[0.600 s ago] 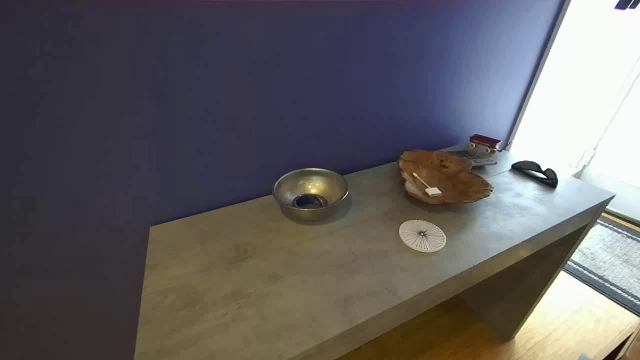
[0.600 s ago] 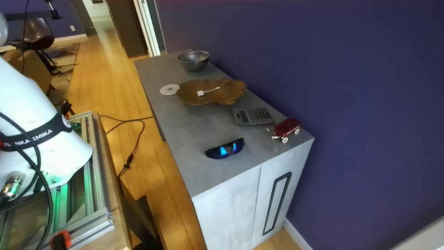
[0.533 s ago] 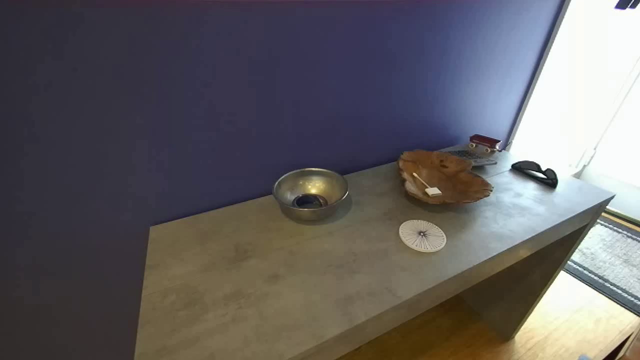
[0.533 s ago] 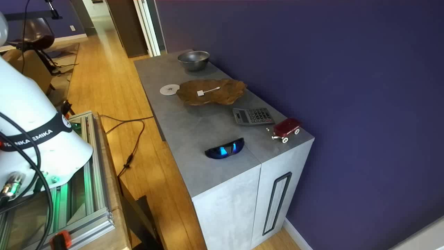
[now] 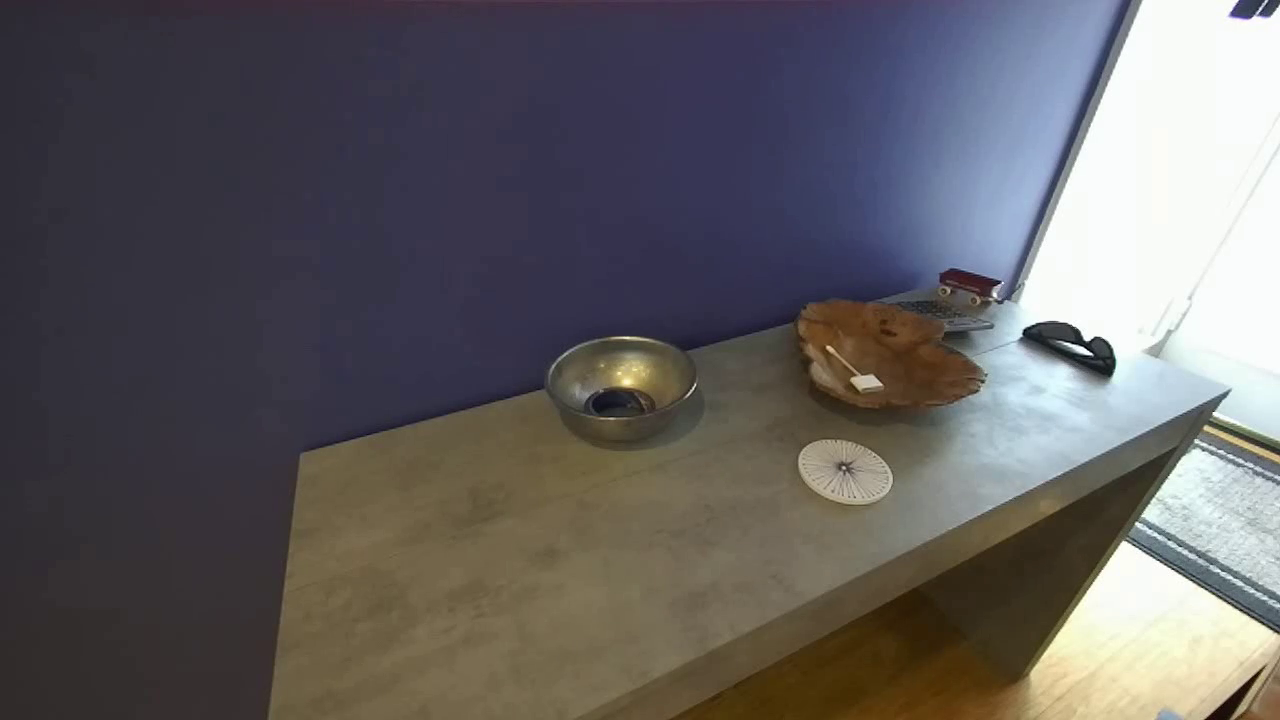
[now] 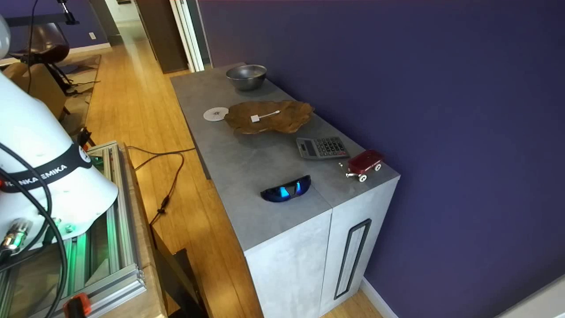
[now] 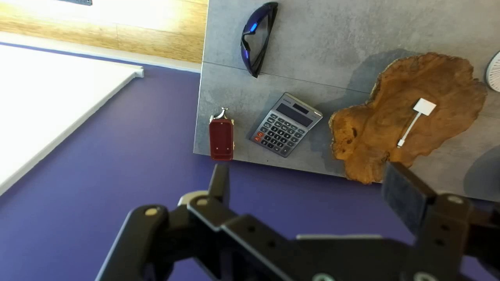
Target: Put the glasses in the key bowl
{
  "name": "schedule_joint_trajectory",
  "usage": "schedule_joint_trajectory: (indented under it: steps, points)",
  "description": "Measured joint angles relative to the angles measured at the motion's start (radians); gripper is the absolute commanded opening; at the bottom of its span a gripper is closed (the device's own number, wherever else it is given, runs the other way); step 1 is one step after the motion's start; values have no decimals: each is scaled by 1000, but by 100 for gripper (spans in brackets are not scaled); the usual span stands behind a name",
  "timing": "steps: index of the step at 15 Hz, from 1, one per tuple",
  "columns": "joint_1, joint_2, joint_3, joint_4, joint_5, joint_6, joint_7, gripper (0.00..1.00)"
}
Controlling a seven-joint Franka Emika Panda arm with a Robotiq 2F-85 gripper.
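The glasses [image 5: 1054, 333] are dark, with bluish glare on the lenses. They lie on the grey tabletop near its end in both exterior views [image 6: 284, 191], and at the upper middle of the wrist view [image 7: 254, 18]. The key bowl [image 5: 925, 375] is brown, wooden and wavy-rimmed. It stands further along the table in both exterior views [image 6: 287, 124] and at the right of the wrist view [image 7: 449, 84]. A white cable adapter [image 7: 425, 106] lies in it. My gripper [image 7: 308, 181] is open, its fingers wide apart with nothing between them, above the scene and apart from the glasses.
A grey calculator [image 7: 287, 125] and a small red wagon [image 7: 221, 139] lie between glasses, bowl and the purple wall [image 6: 419, 110]. A white disc [image 5: 845, 472] lies beside the wooden bowl. A silver metal bowl [image 5: 620, 428] stands further along. The robot's white base [image 6: 66, 185] stands beside the table.
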State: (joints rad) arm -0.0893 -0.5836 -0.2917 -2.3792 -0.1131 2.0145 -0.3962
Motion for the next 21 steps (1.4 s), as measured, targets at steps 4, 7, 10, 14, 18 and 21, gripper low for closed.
schedule_joint_trajectory:
  steps: [4, 7, 10, 14, 18, 21]
  points:
    - [-10, 15, 12, -7, 0, 4, 51, 100]
    - [-12, 89, 19, -62, 9, 91, 137, 100]
    - [-14, 229, 34, -149, -8, 254, 177, 100]
    - [-33, 444, 53, -232, -93, 385, 180, 100]
    - [-40, 625, 57, -244, -124, 432, 180, 100]
    - [-40, 632, 58, -233, -137, 432, 187, 100]
